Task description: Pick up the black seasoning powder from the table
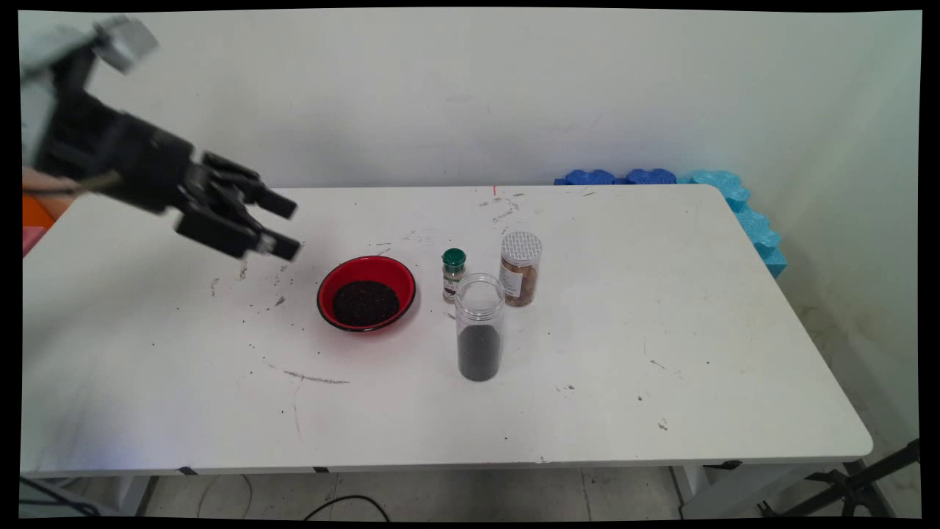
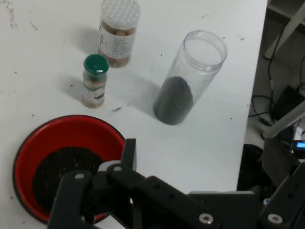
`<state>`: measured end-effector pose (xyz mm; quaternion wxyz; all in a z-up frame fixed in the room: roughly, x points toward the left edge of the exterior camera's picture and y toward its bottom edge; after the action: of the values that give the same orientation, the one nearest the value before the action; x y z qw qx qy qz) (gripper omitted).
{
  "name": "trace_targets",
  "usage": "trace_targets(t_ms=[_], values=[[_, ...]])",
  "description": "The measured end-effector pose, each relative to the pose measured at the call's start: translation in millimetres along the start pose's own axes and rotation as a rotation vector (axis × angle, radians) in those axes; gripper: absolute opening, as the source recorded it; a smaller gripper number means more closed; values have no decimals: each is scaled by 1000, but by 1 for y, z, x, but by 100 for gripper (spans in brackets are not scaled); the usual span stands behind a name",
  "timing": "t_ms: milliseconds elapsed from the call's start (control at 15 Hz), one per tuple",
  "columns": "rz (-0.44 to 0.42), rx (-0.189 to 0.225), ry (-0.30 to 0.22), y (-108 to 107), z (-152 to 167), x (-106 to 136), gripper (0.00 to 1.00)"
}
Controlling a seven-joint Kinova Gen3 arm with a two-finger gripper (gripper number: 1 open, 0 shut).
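Four containers stand near the middle of the white table (image 1: pixel 661 353). Closest to the table's near edge is a tall clear jar (image 1: pixel 479 330), open at the top and upright, with dark granules filling its lower part. Left of it and a little farther back sits a red bowl (image 1: pixel 367 261) holding a dark heap of similar grains. Behind the clear jar, a small green-capped bottle (image 1: pixel 453 275) and a white-lidded jar (image 1: pixel 521 269) stand side by side. The gripper (image 1: pixel 288 228) hovers above the table left of the bowl, apart from it, its fingers (image 1: pixel 283 206) spread and holding nothing. Blue foam pieces (image 1: pixel 734 195) lie along the far right corner.
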<state>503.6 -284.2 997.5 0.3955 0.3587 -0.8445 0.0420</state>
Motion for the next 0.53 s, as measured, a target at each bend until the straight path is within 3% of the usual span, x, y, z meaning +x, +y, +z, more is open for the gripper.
trace_targets(t_ms=[533], values=[[55, -3, 23, 9, 95, -23, 100]])
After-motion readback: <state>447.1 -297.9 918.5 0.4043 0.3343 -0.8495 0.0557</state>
